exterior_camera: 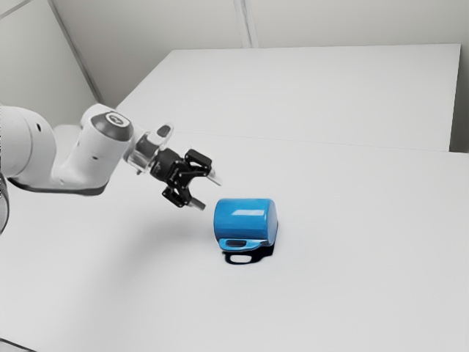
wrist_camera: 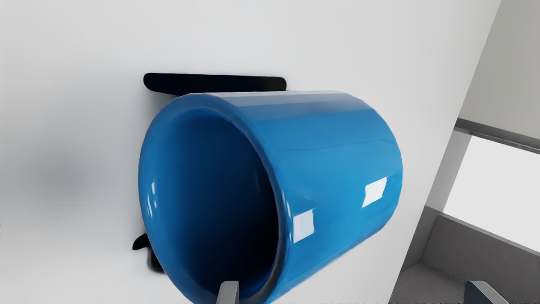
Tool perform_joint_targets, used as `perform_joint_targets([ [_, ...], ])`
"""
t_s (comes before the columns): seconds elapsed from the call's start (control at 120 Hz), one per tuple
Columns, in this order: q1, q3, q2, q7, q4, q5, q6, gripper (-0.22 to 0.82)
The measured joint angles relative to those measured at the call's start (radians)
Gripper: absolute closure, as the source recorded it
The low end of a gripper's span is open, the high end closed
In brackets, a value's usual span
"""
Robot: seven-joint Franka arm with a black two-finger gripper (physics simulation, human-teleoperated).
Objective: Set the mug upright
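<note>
A plain, pale room, closest to a lab or test room, though its exact kind cannot be told; a white Franka arm (exterior_camera: 99, 150) over a broad, smooth white tabletop (exterior_camera: 352, 286) suggests robot work; behind, in the exterior view, are light gray walls (exterior_camera: 161, 26) with a narrow vertical strip (exterior_camera: 247, 23) and darker corner trim (exterior_camera: 76, 51); the wrist view shows a bright white panel (wrist_camera: 493, 190), possibly a window, beside dull gray masonry-like surfaces (wrist_camera: 485, 238).

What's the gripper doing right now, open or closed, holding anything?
Gripper: open, fingers spread apart, holding nothing; the blue mug lies on its side, ungripped.
</note>
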Motion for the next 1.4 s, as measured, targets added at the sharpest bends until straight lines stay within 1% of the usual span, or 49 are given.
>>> perform_joint_targets([
  [0.167, -0.003, -0.001, 0.013, 0.015, -0.019, -0.006, 0.000, 0.03],
  [0.567, -0.063, -0.004, 0.038, 0.039, -0.023, -0.073, 0.001, 0.04],
  [0.625, -0.066, -0.004, 0.036, 0.041, -0.023, -0.079, 0.002, 0.10],
  [0.758, -0.072, -0.004, 0.027, 0.045, -0.021, -0.086, 0.004, 0.29],
  [0.975, -0.098, -0.004, 0.024, 0.049, -0.015, -0.105, 0.007, 0.53],
  [1.225, -0.116, -0.003, 0.023, 0.052, -0.010, -0.115, 0.008, 0.69],
  [1.4, -0.116, -0.002, 0.018, 0.051, 0.002, -0.110, 0.007, 0.75],
])
